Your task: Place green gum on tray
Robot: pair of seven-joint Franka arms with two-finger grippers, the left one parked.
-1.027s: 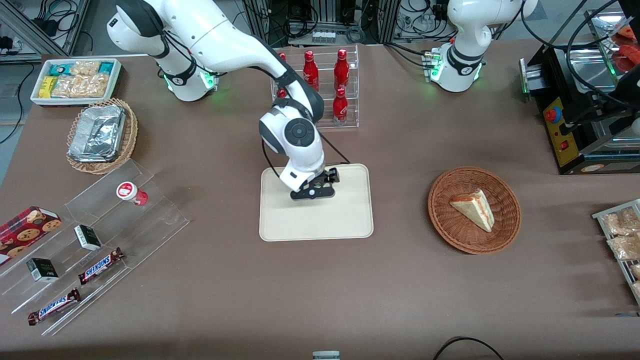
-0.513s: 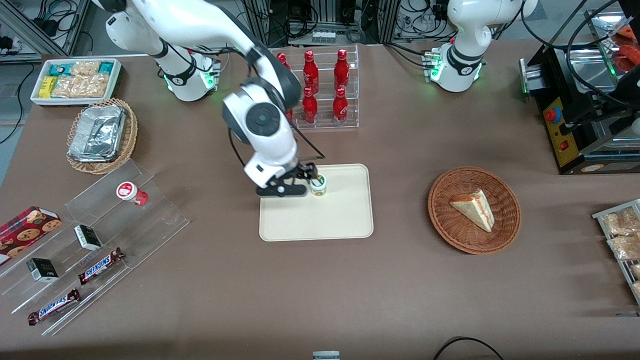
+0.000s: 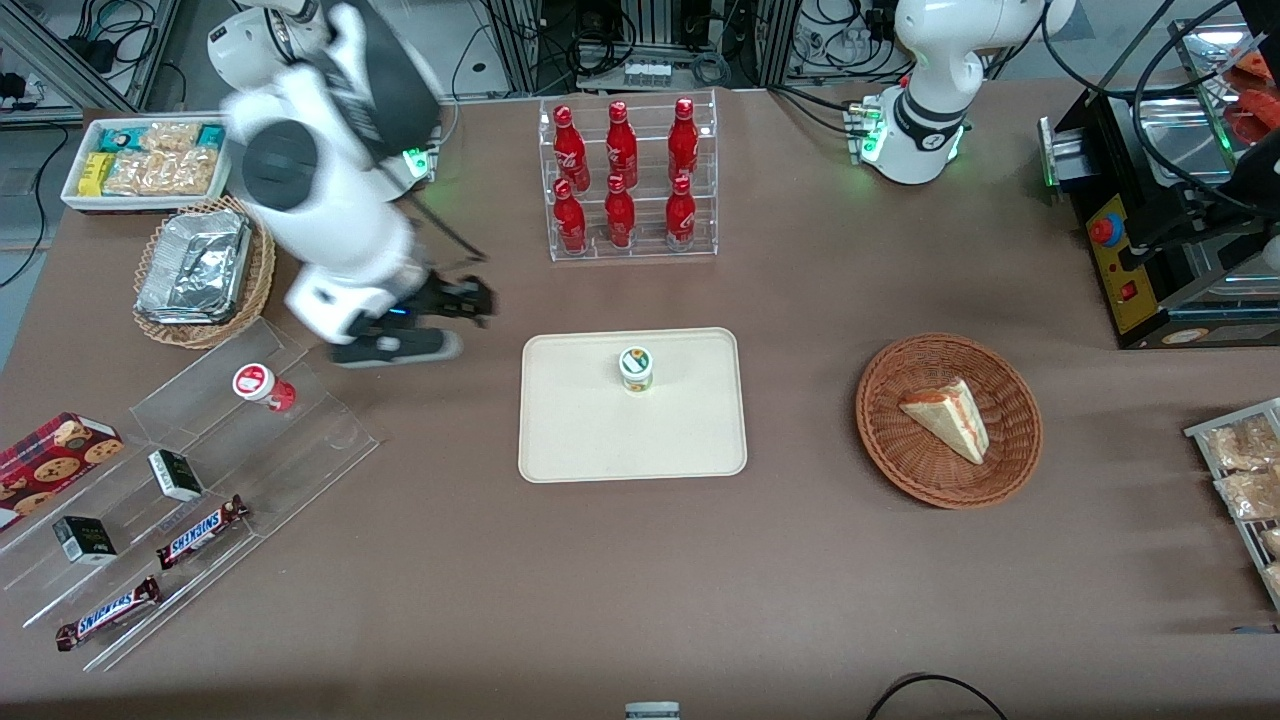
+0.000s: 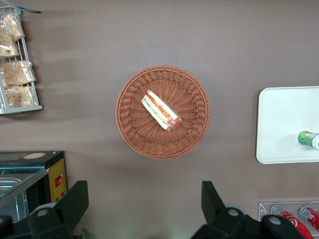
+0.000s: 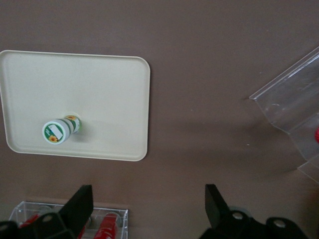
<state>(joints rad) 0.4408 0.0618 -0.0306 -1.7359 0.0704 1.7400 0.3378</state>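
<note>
The green gum (image 3: 635, 368) stands upright on the cream tray (image 3: 600, 445), near the tray's edge that faces the cola rack. My right gripper (image 3: 455, 303) is open and empty. It hovers above the bare table beside the tray, toward the working arm's end, well apart from the gum. In the right wrist view the gum (image 5: 60, 130) stands on the tray (image 5: 109, 84), with the open gripper (image 5: 148, 204) away from both. The left wrist view also shows the gum (image 4: 308, 139) on the tray (image 4: 281, 124).
A clear rack of red cola bottles (image 3: 625, 180) stands farther from the camera than the tray. A stepped acrylic display (image 3: 250, 440) holds a red gum bottle (image 3: 262, 385) and snack bars. A foil tray (image 3: 195, 265) sits in a basket. A wicker basket (image 3: 1010, 455) holds a sandwich.
The gripper let go of the green gum on the tray, then swung away toward the working arm's end. The gum stays upright on the tray.
</note>
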